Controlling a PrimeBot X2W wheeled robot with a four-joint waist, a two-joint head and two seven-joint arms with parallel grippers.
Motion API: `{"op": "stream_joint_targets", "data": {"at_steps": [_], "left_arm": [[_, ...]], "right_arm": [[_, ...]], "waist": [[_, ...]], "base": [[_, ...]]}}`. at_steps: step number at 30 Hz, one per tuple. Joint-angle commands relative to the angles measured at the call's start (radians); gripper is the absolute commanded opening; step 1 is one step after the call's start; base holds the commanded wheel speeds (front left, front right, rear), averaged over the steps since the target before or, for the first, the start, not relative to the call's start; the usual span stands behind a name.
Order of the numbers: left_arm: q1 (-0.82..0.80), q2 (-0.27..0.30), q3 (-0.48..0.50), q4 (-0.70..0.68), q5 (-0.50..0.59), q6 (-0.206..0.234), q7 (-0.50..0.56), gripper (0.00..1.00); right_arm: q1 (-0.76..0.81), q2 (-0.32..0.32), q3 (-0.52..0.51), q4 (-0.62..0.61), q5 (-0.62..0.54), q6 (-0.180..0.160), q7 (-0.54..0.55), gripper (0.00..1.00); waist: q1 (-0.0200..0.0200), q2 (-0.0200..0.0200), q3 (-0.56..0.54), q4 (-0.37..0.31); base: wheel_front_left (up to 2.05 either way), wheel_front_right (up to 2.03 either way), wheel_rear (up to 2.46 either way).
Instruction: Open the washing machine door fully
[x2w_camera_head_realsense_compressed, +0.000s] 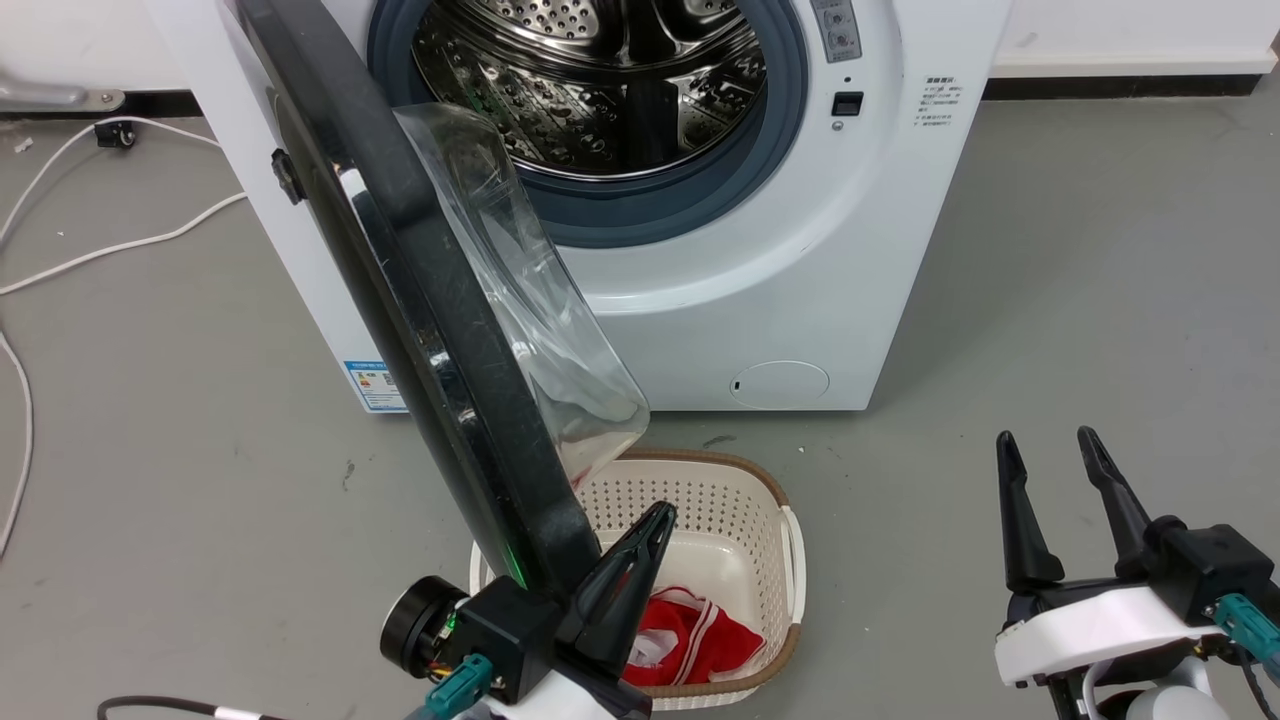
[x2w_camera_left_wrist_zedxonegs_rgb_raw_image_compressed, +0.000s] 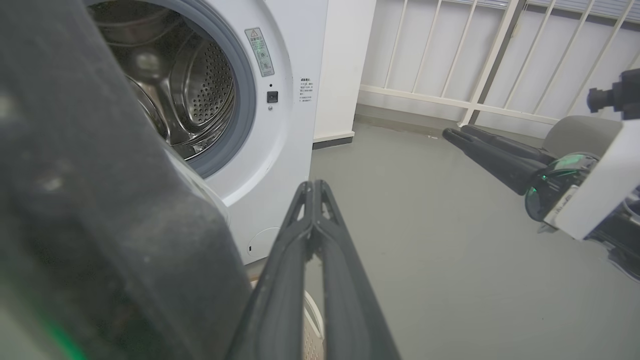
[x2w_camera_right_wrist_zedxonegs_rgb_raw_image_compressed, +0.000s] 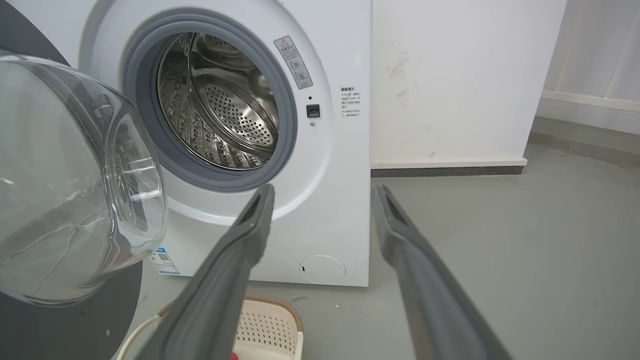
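Looking down from the head view, we see the large round glossy black washing machine door (x2w_camera_head_realsense_compressed: 420, 260) standing open from the big white front-loading washing machine (x2w_camera_head_realsense_compressed: 790, 290). It is nearly edge-on to us, and its clear glass bowl (x2w_camera_head_realsense_compressed: 540, 300) bulges toward the perforated steel drum (x2w_camera_head_realsense_compressed: 600, 90). Its lower rim shows just beside a cream perforated basket (x2w_camera_head_realsense_compressed: 792, 540) holding red cloth (x2w_camera_head_realsense_compressed: 700, 640). The left gripper (x2w_camera_head_realsense_compressed: 660, 512) sits at that lower rim on the glass side, with its dark fingers pressed together and gripping nothing. We cannot tell whether they touch the rim. The right gripper (x2w_camera_head_realsense_compressed: 1043, 440) hovers over the grey floor (x2w_camera_head_realsense_compressed: 1000, 250), well apart from the machine, its fingers spread and empty.

From the left wrist view, the door's black rim looms blurred on the left, just beside the closed fingertips. The drum mouth stands uncovered behind.

From the right wrist view, the parted fingers frame the machine's front. The glass bowl sits at the left, apart from the blue-grey rubber ring (x2w_camera_right_wrist_zedxonegs_rgb_raw_image_compressed: 287, 130).
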Motion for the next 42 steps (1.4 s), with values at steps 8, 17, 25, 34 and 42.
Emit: {"op": "stream_joint_targets", "data": {"at_steps": [8, 17, 25, 34, 42], "left_arm": [[0.061, 0.019, 0.038, -0.024, -0.017, 0.053, -0.002, 0.0], [0.157, 0.035, 0.045, -0.102, -0.032, 0.092, 0.008, 0.0], [0.2, 0.061, 0.075, -0.12, -0.033, 0.12, 0.021, 0.0], [0.23, 0.065, 0.11, -0.139, -0.03, 0.164, -0.007, 0.0], [0.218, 0.098, 0.191, -0.116, -0.041, 0.198, -0.029, 0.0]], "right_arm": [[0.004, 0.002, 0.0, 0.006, 0.006, 0.0, 0.0, 1.0], [0.015, 0.002, -0.005, -0.009, -0.004, 0.0, -0.002, 1.0], [0.019, 0.002, -0.011, -0.018, -0.012, 0.0, 0.008, 1.0], [0.039, 0.002, -0.031, -0.031, -0.015, 0.0, 0.016, 1.0], [0.018, 0.002, -0.026, -0.041, -0.019, 0.0, 0.026, 1.0]], "waist": [[0.0, 0.0, -0.004, 0.022], [0.0, 0.0, -0.011, 0.099], [0.0, 0.0, -0.018, 0.187], [0.0, 0.0, -0.017, 0.306], [0.0, 0.0, 0.002, 0.374]], "base": [[0.0, 0.0, 0.0], [0.0, 0.0, 0.0], [0.0, 0.0, 0.0], [0.0, 0.0, 0.0], [0.0, 0.0, 0.0]]}}
